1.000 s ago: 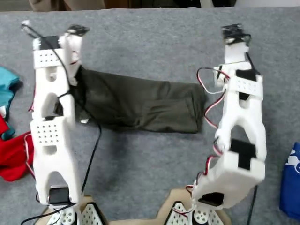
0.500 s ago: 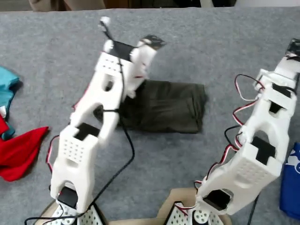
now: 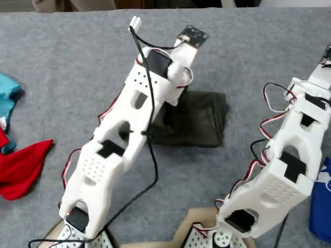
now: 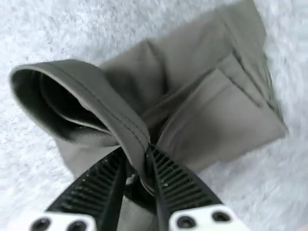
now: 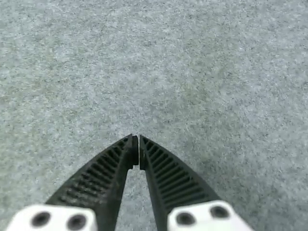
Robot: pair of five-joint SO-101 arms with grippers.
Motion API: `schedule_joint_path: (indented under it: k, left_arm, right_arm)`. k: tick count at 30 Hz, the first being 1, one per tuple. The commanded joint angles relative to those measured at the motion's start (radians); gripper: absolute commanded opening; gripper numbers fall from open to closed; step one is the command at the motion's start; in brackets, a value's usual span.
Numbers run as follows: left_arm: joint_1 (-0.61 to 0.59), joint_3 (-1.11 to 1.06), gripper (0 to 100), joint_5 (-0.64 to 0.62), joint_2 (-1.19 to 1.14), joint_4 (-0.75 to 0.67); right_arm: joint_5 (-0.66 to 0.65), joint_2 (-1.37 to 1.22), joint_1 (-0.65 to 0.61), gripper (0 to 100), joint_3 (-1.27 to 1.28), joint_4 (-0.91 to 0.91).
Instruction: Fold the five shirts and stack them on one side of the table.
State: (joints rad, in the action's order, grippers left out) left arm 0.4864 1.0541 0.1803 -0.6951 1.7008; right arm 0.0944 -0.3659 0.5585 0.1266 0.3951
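Note:
A dark olive shirt (image 3: 199,119) lies folded on the grey table near its middle. My left gripper (image 4: 137,156) is shut on a hemmed edge of the olive shirt (image 4: 202,106), holding that fold lifted above the rest of the cloth. In the high view the left arm (image 3: 150,88) stretches diagonally over the shirt's left part and hides it. My right gripper (image 5: 135,144) is shut with nothing in it, above bare grey felt. The right arm (image 3: 295,139) stands at the table's right side, apart from the shirt.
A red shirt (image 3: 20,165) and a teal shirt (image 3: 8,98) lie crumpled at the left edge. A blue shirt (image 3: 320,201) sits at the right edge. Grey felt (image 3: 77,57) covers the table around the olive shirt.
The left arm has swung right, carrying the olive shirt's left end over toward its right end, so the shirt is now half as wide. The right arm has moved off to the right.

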Motion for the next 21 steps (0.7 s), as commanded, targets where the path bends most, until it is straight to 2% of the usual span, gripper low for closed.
schedule_joint_path:
  k: [1, 8, 17, 21]
  left_arm:
    - [0.017, 0.121, 2, -0.077, -0.051, -0.037]
    - [0.087, 0.264, 2, -0.133, -0.163, -0.058]
    - [0.109, 0.391, 2, -0.153, -0.162, -0.060]
    - [0.140, 0.384, 2, -0.155, -0.162, -0.127]
  right_arm:
    - [0.009, 0.008, 0.015, 2.7, -0.045, -0.023]
    - [0.008, 0.005, 0.012, 2.7, -0.048, -0.023]
    - [0.008, 0.004, 0.007, 2.7, -0.048, -0.023]
    - [0.008, 0.002, 0.007, 2.7, -0.048, -0.023]
